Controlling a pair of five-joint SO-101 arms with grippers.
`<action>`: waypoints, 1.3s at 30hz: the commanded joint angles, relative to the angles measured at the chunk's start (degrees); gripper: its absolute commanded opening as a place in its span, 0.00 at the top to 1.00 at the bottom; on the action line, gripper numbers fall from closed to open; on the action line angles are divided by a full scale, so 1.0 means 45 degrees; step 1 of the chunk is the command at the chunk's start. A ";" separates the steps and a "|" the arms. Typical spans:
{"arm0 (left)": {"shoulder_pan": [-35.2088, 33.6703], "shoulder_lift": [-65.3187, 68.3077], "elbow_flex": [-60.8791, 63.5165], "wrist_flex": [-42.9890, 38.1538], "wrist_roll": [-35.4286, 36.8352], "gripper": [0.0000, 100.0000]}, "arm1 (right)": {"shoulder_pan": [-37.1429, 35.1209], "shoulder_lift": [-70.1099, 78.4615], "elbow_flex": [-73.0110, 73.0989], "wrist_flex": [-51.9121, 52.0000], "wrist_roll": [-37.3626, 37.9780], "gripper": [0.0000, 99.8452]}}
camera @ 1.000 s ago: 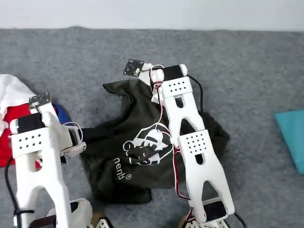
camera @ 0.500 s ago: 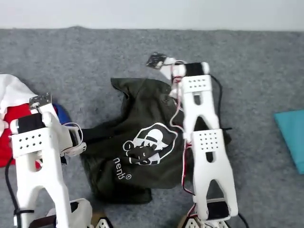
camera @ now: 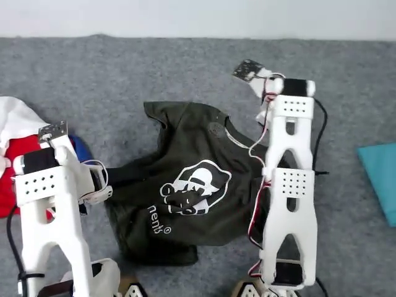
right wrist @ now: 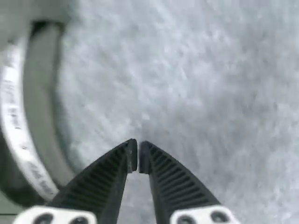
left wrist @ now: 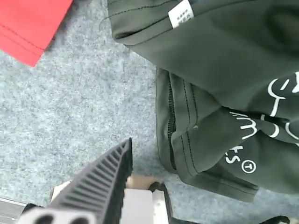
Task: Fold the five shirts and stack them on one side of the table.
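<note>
A dark green shirt with a white print lies crumpled in the middle of the grey carpet; its hem and a white label show in the left wrist view. My right gripper hangs past the shirt's far right corner, shut and holding nothing, with bare carpet under its fingertips. My left gripper sits at the shirt's left edge beside the hem. One ribbed finger hovers over carpet just off the hem, and nothing is between the jaws, which stand open.
A pile of red, white and blue shirts lies at the left edge behind the left arm; the red one also shows from the wrist. A teal shirt lies at the right edge. Bare carpet stretches along the back.
The right arm swung rightward from above the shirt's collar to the carpet beyond its right corner. The shirt's far edge shifted and spread to the right. The left arm kept still.
</note>
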 commanded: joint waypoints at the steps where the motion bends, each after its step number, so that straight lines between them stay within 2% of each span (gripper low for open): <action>1: -0.0059 -0.0371 -0.0049 0.0391 -0.0078 0.38 | -0.0947 -0.1065 -0.0723 0.0381 -0.0274 0.78; 4: -0.0059 -0.0391 -0.0049 0.0391 -0.0078 0.38 | -0.1866 -0.1241 -0.0918 0.0733 -0.0527 0.62; 6: -0.0059 -0.0391 -0.0049 0.0391 -0.0078 0.38 | -0.2549 -0.1299 -0.0899 0.0811 -0.0567 0.59; 11: -0.0059 -0.0391 -0.0068 0.0391 -0.0078 0.38 | -0.3722 -0.1045 -0.0606 0.0303 -0.0586 0.64; 18: -0.0059 -0.0391 -0.0107 0.0391 -0.0078 0.38 | -0.3702 -0.0205 0.0234 -0.0811 -0.0547 0.65; 21: -0.0059 -0.0391 -0.0127 0.0391 -0.0078 0.38 | -0.3683 -0.0029 0.0293 -0.0733 -0.0547 0.72; 27: -0.0059 -0.0391 -0.0049 0.0391 -0.0078 0.38 | -0.3663 -0.0088 0.0195 -0.0752 -0.0527 1.00; 29: -0.0059 -0.0391 -0.0049 0.0391 -0.0078 0.38 | -0.3546 -0.0088 0.0195 -0.0850 -0.0527 0.97; 39: -0.0059 -0.0391 -0.0049 0.0391 -0.0078 0.38 | -0.2276 -0.0088 0.0176 -0.1241 -0.0527 0.99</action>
